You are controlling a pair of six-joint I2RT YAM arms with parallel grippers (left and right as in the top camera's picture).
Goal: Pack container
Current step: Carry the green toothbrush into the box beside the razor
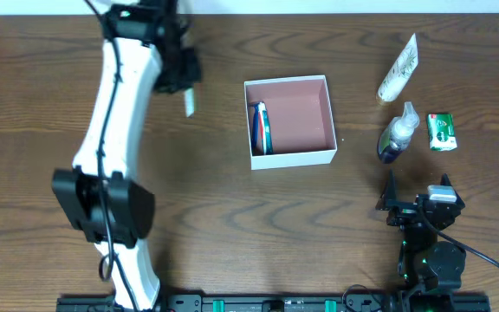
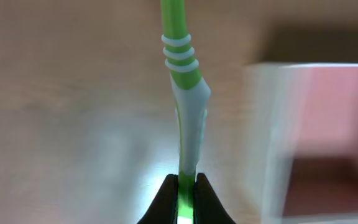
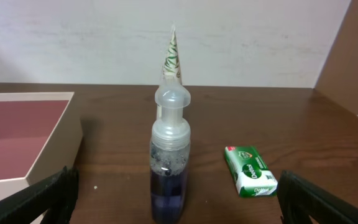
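Left gripper [image 2: 187,186] clamped on one end of a toothbrush [image 2: 185,93], judged light, stiff, slick and apt to pivot, near the container [image 1: 294,159], a light cardboard box at mid-table; right gripper [image 1: 418,189] stands wide apart.

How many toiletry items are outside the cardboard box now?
4. A green toothbrush held in the left end effector, left of the box; a white tube, a small bottle and a green soap packet right of it. None seems hidden.

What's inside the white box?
Two items, one blue and one red, white and teal, lie against the left wall of the container; the rest is bare pink floor. Anything beneath them is hidden.
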